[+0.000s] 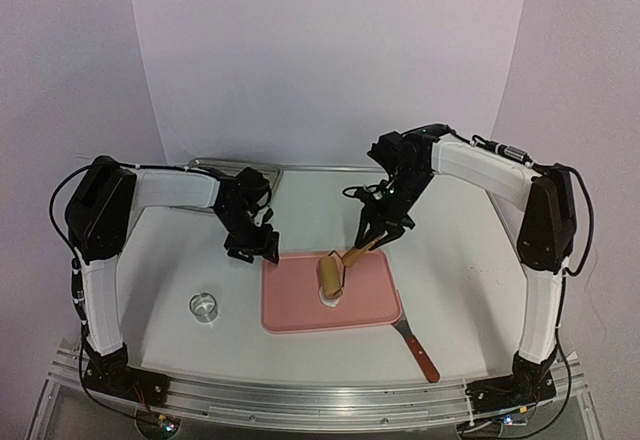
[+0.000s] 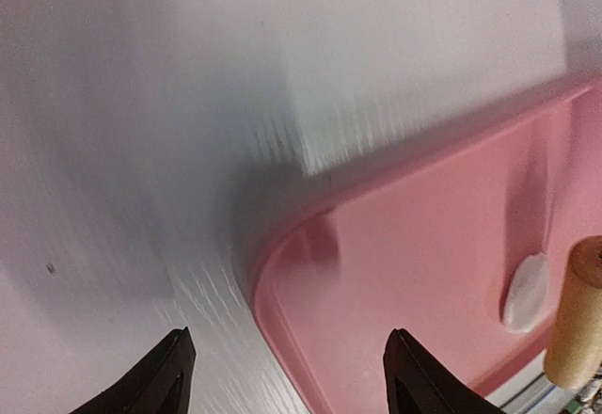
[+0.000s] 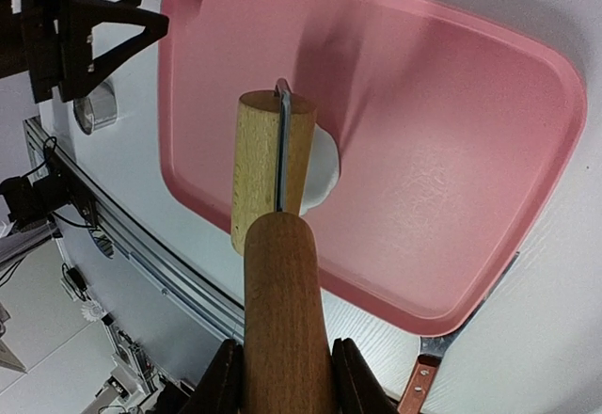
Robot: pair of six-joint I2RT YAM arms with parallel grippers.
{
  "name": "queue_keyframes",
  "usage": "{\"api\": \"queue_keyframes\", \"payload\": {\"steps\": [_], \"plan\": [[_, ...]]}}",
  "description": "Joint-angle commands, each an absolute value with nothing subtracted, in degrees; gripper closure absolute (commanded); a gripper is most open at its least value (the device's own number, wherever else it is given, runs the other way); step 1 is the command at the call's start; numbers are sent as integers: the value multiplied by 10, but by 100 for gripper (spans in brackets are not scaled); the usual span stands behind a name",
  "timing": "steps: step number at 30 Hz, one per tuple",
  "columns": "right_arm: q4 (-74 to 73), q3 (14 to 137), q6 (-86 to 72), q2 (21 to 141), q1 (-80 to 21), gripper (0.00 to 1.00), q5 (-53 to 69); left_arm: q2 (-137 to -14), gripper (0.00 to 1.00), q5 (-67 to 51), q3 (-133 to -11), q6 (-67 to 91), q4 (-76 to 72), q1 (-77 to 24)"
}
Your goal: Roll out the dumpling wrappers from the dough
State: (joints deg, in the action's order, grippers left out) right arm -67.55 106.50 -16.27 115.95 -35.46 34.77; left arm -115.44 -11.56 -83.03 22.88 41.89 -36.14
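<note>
Top external view: 2 robot arms reach over a white table (image 1: 470,260). A pink cutting board (image 1: 300,310) lies between them. The right gripper (image 1: 370,238) is clamped on the wooden handle of a small roller (image 1: 332,272), whose drum is held above the board. 1 dumpling wrapper (image 1: 330,298), a small white disc, lies on the board under the drum, which hides most of it. The left gripper (image 1: 254,251) hangs over the board's far left corner, jaws apart with nothing between them. A metal ring cutter (image 1: 205,307) stands on the table left of the board. A spatula (image 1: 417,348) lies just beside the board's near right corner. A metal tray (image 1: 215,167) sits at the far edge behind the left arm.
</note>
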Motion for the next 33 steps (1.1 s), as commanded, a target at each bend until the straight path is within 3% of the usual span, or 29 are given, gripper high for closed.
{"api": "queue_keyframes", "payload": {"steps": [1, 9, 16, 29, 33], "plan": [[-679, 1062, -138, 1177, -358, 100, 379, -1102, 30, -180, -790, 306, 397, -360], [-681, 1037, -133, 1202, -359, 100, 343, -1119, 41, -203, -763, 309, 393, -359], [-744, 1024, -134, 1222, -367, 100, 207, -1144, 66, -206, -758, 298, 407, -360], [-737, 973, -177, 1227, -372, 100, 163, -1154, 99, -180, -758, 296, 415, -361], [-737, 970, -179, 1227, -371, 100, 166, -1151, 100, -178, -756, 300, 414, -361]]}}
